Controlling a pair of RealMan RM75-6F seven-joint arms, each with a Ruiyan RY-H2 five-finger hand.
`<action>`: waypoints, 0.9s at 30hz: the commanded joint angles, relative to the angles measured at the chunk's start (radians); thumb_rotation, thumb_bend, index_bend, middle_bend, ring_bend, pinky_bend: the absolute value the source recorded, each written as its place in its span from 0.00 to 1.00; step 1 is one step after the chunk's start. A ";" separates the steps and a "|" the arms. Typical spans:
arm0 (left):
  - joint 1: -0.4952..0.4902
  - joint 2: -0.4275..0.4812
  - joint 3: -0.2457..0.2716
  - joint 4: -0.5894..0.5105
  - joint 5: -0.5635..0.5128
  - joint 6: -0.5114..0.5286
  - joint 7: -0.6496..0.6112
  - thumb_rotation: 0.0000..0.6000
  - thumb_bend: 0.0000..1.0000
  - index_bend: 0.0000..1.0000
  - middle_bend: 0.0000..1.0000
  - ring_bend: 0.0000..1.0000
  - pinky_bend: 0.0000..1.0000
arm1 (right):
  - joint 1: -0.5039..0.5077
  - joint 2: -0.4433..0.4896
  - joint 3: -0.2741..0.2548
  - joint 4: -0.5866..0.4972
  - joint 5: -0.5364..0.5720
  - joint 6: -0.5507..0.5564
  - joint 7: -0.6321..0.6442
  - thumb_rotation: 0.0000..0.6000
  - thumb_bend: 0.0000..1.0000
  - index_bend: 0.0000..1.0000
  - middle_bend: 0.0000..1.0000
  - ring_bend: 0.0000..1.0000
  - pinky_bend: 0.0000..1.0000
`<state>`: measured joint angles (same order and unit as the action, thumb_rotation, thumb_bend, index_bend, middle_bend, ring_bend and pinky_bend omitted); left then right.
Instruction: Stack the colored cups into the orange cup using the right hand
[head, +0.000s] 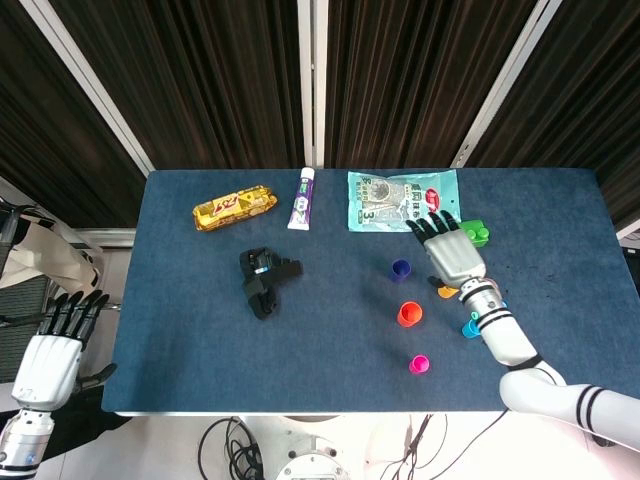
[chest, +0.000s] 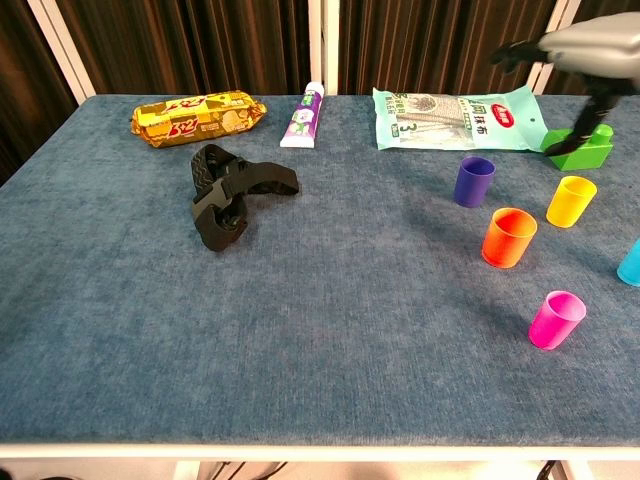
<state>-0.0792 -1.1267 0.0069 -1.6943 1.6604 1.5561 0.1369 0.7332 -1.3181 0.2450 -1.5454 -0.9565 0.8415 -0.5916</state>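
The right robot hand (head: 455, 254) hung above the desk (head: 200, 330) with its fingers spread and nothing in them, palm down over the cluster of cups. Directly beneath it, half covered in the head view, stood the yellow cup (chest: 571, 201); just off its thumb side stood the purple cup (head: 401, 269), and a little nearer the wrist on that side the orange cup (head: 409, 314), upright and empty, with no cup yet nested in it. The blue cup (head: 471, 326) sat under the forearm and the pink cup (head: 419, 364) lay further back toward the robot. Beyond the fingertips lay a green block (head: 472, 234) and a packet of cleaning cloths. A good grasp probably meant lowering straight onto one cup, pinching its rim without nudging neighbours, then lifting clear before centring over the orange one. The left robot hand (head: 50, 348) hung spread off the desk edge, idle.
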 joint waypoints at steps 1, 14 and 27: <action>0.002 0.003 0.000 -0.002 -0.002 0.001 -0.001 1.00 0.00 0.02 0.05 0.00 0.00 | 0.059 -0.065 -0.032 0.037 0.105 -0.014 -0.100 1.00 0.08 0.00 0.11 0.00 0.00; 0.016 -0.009 0.002 0.023 -0.003 0.022 -0.024 1.00 0.00 0.03 0.05 0.00 0.00 | 0.135 -0.208 -0.092 0.135 0.198 0.051 -0.192 1.00 0.10 0.01 0.16 0.00 0.00; 0.024 -0.010 0.002 0.037 -0.009 0.028 -0.044 1.00 0.00 0.03 0.05 0.00 0.00 | 0.139 -0.286 -0.108 0.212 0.196 0.118 -0.193 1.00 0.15 0.26 0.31 0.00 0.00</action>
<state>-0.0553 -1.1362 0.0091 -1.6578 1.6513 1.5847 0.0930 0.8733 -1.6009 0.1373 -1.3369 -0.7566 0.9561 -0.7877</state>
